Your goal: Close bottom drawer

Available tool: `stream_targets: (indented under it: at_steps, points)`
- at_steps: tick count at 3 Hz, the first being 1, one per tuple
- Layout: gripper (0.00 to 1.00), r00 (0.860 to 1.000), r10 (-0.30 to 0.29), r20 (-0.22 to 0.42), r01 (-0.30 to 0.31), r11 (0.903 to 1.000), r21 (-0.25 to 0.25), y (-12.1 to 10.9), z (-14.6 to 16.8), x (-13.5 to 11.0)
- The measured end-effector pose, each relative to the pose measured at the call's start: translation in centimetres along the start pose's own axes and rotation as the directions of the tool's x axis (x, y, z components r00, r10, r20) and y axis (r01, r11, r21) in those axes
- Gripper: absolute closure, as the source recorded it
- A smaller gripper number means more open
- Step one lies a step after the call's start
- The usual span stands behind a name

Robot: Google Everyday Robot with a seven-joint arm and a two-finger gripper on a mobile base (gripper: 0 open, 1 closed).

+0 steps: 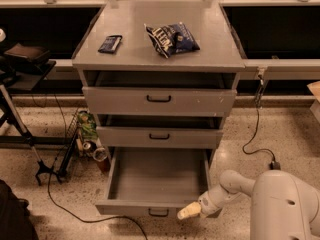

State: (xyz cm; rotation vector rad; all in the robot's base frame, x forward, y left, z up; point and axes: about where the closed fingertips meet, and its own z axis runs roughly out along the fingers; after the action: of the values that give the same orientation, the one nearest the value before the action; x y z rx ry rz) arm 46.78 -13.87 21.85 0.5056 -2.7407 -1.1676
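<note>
The bottom drawer (155,176) of the grey cabinet (159,49) is pulled far out and its plain grey box is empty. Its low front panel (145,207) faces me with a small black bar handle (158,213). My gripper (189,211) reaches in from the lower right on a white arm (280,204). Its cream tip sits against the right end of the front panel, just right of the handle. The middle drawer (159,136) and the top drawer (159,100) stand slightly out.
A dark blue chip bag (171,38) and a small dark packet (110,43) lie on the cabinet top. A wire rack with cans (86,139) stands left of the cabinet. A black stand (20,129) is at far left. A cable (257,139) runs over the floor at right.
</note>
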Motion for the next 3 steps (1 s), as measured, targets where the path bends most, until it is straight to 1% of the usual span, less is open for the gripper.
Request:
stream_targets:
  at_steps: [1,2,3]
  points:
    - [0.00,0.996,-0.070,0.047,0.070,0.9975,-0.007,0.7,0.3,-1.8]
    - [0.00,0.996,-0.070,0.047,0.070,0.9975,-0.007,0.7,0.3,-1.6]
    - [0.00,0.989,-0.128,0.077,0.129,0.9915,-0.014,1.5,0.9,-3.5]
